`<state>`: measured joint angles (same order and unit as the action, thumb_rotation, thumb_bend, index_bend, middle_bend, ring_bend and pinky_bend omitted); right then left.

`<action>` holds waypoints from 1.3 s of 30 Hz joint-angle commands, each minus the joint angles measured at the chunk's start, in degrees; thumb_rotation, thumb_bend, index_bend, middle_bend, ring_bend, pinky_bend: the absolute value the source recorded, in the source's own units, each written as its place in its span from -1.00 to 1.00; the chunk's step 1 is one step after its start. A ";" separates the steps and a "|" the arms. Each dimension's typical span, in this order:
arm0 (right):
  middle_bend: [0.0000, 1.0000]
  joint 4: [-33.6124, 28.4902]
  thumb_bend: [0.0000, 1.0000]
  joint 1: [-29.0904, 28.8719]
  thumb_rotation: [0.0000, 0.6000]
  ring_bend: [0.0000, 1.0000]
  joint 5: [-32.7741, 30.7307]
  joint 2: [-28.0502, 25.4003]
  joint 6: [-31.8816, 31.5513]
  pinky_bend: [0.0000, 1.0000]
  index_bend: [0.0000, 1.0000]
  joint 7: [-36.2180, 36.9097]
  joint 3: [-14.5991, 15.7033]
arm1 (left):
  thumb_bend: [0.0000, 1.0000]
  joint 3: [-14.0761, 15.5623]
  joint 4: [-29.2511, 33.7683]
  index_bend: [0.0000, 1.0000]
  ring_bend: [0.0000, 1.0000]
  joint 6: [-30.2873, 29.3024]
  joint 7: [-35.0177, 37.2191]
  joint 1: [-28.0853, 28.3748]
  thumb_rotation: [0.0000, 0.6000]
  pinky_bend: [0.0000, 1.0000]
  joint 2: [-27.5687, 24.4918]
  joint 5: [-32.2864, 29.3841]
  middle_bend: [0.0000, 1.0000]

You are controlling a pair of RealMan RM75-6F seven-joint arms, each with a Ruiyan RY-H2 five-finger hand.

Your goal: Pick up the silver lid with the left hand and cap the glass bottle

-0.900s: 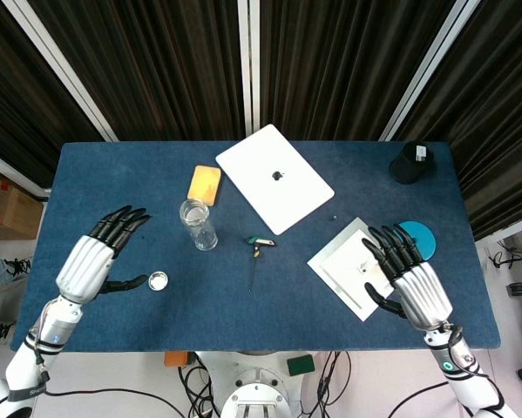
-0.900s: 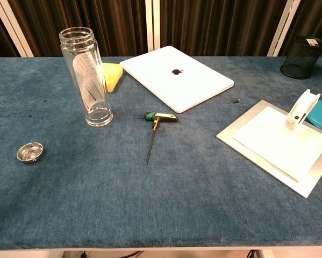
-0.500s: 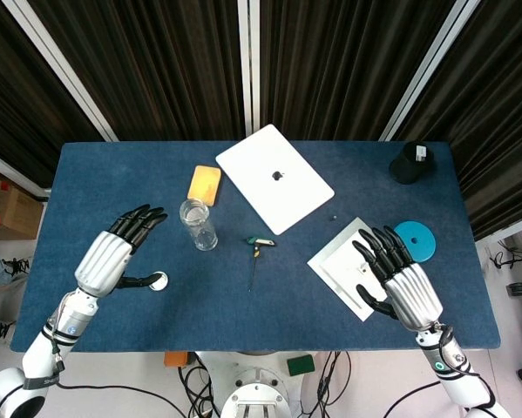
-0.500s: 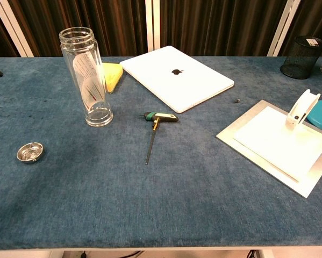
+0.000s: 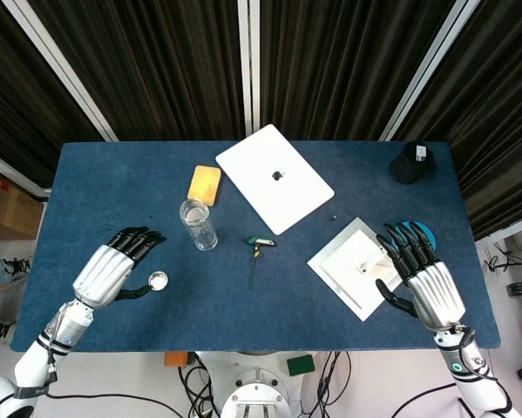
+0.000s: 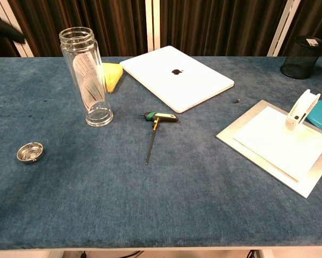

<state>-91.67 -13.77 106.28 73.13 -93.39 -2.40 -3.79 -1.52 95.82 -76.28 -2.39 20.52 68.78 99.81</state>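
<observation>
The small silver lid (image 5: 159, 279) (image 6: 30, 152) lies on the blue table, front left. An open glass bottle (image 5: 198, 224) (image 6: 87, 78) stands upright behind and to the right of it. My left hand (image 5: 112, 267) hovers just left of the lid with fingers spread and the thumb reaching toward it, holding nothing. In the chest view only dark fingertips (image 6: 5, 28) show at the top left edge. My right hand (image 5: 426, 283) hangs open over the right end of the table, beside the white slab, holding nothing.
A white laptop (image 5: 274, 178) lies closed at the back centre, with a yellow block (image 5: 204, 184) left of it. A green-handled hex key (image 5: 255, 253) lies mid-table. A white slab on a metal plate (image 5: 352, 266), a teal disc (image 5: 420, 232) and a black mesh cup (image 5: 411, 162) fill the right side.
My left hand moved lower beside the lid. My right hand shifted slightly to the right.
</observation>
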 commanded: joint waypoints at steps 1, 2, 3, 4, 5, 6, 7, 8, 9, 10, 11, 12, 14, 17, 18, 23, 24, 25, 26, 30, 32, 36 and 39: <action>-1.00 1.10 -0.35 1.23 1.00 -1.00 -1.70 -1.37 -1.45 -0.96 -1.00 0.60 -0.53 | -0.63 1.87 -5.42 -0.35 -0.50 -3.35 1.20 -0.68 1.00 -0.31 2.02 4.21 -0.37; -1.00 1.42 -0.35 1.71 1.00 -1.00 -2.54 -1.93 -1.88 -0.96 -1.00 0.89 -0.69 | -0.62 2.65 -7.16 -0.32 -0.47 -3.44 1.57 -0.55 1.00 -0.26 2.52 5.35 -0.33; -1.00 1.62 -0.35 2.07 1.00 -1.00 -3.14 -2.31 -2.20 -0.96 -1.00 1.11 -0.79 | -0.60 3.25 -8.26 -0.29 -0.44 -3.13 1.65 -0.40 1.00 -0.22 2.87 5.99 -0.30; -1.00 1.88 -0.35 2.56 1.00 -1.00 -3.84 -2.72 -2.62 -0.96 -1.00 1.42 -0.86 | -0.59 4.03 -9.60 -0.28 -0.43 -2.41 1.61 -0.14 1.00 -0.20 3.37 6.60 -0.28; -1.00 2.05 -0.35 2.85 1.00 -1.00 -4.31 -2.96 -2.89 -0.96 -1.00 1.68 -0.95 | -0.58 4.49 -10.60 -0.26 -0.42 -1.87 1.57 0.05 1.00 -0.18 3.88 6.89 -0.27; -1.00 2.25 -0.35 3.12 1.00 -1.00 -4.72 -3.13 -3.14 -0.96 -1.00 1.95 -1.01 | -0.57 4.78 -11.68 -0.25 -0.41 -1.45 1.55 0.21 1.00 -0.17 4.56 7.00 -0.26; -1.00 2.57 -0.34 3.48 1.00 -1.00 -5.12 -3.23 -3.48 -0.96 -1.00 2.27 -1.01 | -0.56 5.11 -13.26 -0.24 -0.40 -0.87 1.71 0.37 1.00 -0.17 5.67 6.92 -0.25; -1.00 2.87 -0.34 3.68 1.00 -1.00 -5.31 -3.25 -3.67 -0.96 -1.00 2.47 -0.99 | -0.54 5.28 -14.51 -0.22 -0.39 -0.39 1.95 0.50 1.00 -0.16 6.57 6.70 -0.24; -1.00 3.21 -0.34 3.84 1.00 -1.00 -5.41 -3.23 -3.77 -0.96 -1.00 2.61 -0.93 | -0.53 5.38 -15.86 -0.21 -0.39 0.17 2.06 0.66 1.00 -0.15 7.48 6.42 -0.24; -1.00 3.60 -0.34 3.98 1.00 -1.00 -5.42 -3.25 -3.81 -0.96 -1.00 2.66 -0.80 | -0.53 5.48 -17.77 -0.20 -0.39 0.89 1.98 0.95 1.00 -0.15 8.63 6.18 -0.24; -1.00 3.83 -0.34 4.04 1.00 -1.00 -5.39 -3.28 -3.77 -0.96 -1.00 2.64 -0.70 | -0.52 5.53 -19.24 -0.20 -0.39 1.34 1.89 1.20 1.00 -0.15 9.51 6.09 -0.24; -1.00 3.98 -0.34 4.10 1.00 -1.00 -5.33 -3.33 -3.74 -0.96 -1.00 2.58 -0.61 | -0.51 5.59 -20.71 -0.19 -0.39 1.76 1.95 1.46 1.00 -0.15 10.40 6.00 -0.24; -1.00 4.16 -0.34 4.23 1.00 -1.00 -5.25 -3.42 -3.79 -0.96 -1.00 2.48 -0.49 | -0.50 5.72 -24.00 -0.19 -0.39 3.06 2.46 2.03 1.00 -0.15 12.21 5.37 -0.24; -1.00 4.26 -0.35 4.36 1.00 -1.00 -5.33 -3.41 -3.88 -0.96 -1.00 2.62 -0.49 | -0.50 5.80 -27.53 -0.19 -0.39 4.79 3.73 2.79 1.00 -0.13 13.99 4.24 -0.24; -1.00 4.38 -0.35 4.40 1.00 -1.00 -5.45 -3.37 -3.85 -0.96 -1.00 2.72 -0.50 | -0.50 5.85 -28.90 -0.19 -0.39 5.40 4.32 3.07 1.00 -0.13 14.65 3.80 -0.24; -1.00 5.14 -0.35 4.45 1.00 -1.00 -6.13 -2.88 -3.38 -0.96 -1.00 3.07 -0.54 | -0.49 6.39 -32.73 -0.18 -0.40 6.40 5.50 3.89 1.00 -0.13 16.47 3.09 -0.25; -1.00 5.27 -0.35 4.44 1.00 -1.00 -6.24 -2.77 -3.29 -0.96 -1.00 3.11 -0.55 | -0.48 6.47 -33.09 -0.18 -0.40 6.35 5.65 3.97 1.00 -0.13 16.64 3.04 -0.25; -1.00 5.35 -0.35 4.43 1.00 -1.00 -6.29 -2.68 -3.19 -0.96 -1.00 3.11 -0.54 | -0.48 6.54 -33.34 -0.17 -0.40 6.30 5.78 4.07 1.00 -0.13 16.78 2.99 -0.25; -1.00 5.42 -0.35 4.39 1.00 -1.00 -6.33 -2.58 -3.06 -0.96 -1.00 3.09 -0.53 | -0.46 6.63 -33.58 -0.17 -0.40 6.17 5.99 4.20 1.00 -0.13 16.92 2.95 -0.25; -1.00 5.64 -0.35 4.27 1.00 -1.00 -6.52 -2.28 -2.60 -0.95 -1.00 3.08 -0.51 | -0.43 6.85 -34.12 -0.16 -0.40 5.90 6.45 4.74 1.00 -0.13 17.32 2.92 -0.25; -1.00 5.66 -0.35 4.24 1.00 -1.00 -6.62 -2.17 -2.41 -0.94 -1.00 3.04 -0.47 | -0.41 6.94 -34.40 -0.16 -0.40 5.89 6.63 5.07 1.00 -0.13 17.58 2.87 -0.25; -1.00 5.59 -0.35 4.26 1.00 -1.00 -6.69 -2.11 -2.25 -0.94 -1.00 2.82 -0.44 | -0.38 7.08 -34.54 -0.16 -0.40 5.89 7.00 5.77 1.00 -0.14 17.90 2.85 -0.26; -1.00 5.54 -0.35 4.35 1.00 -1.00 -6.88 -2.10 -2.15 -0.94 -1.00 2.70 -0.42 | -0.38 7.17 -34.73 -0.16 -0.40 5.70 6.91 6.18 1.00 -0.14 18.06 2.87 -0.26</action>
<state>-86.13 -9.43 99.39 71.03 -95.53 0.31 -4.22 5.63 61.10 -70.55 4.53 26.68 86.82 102.68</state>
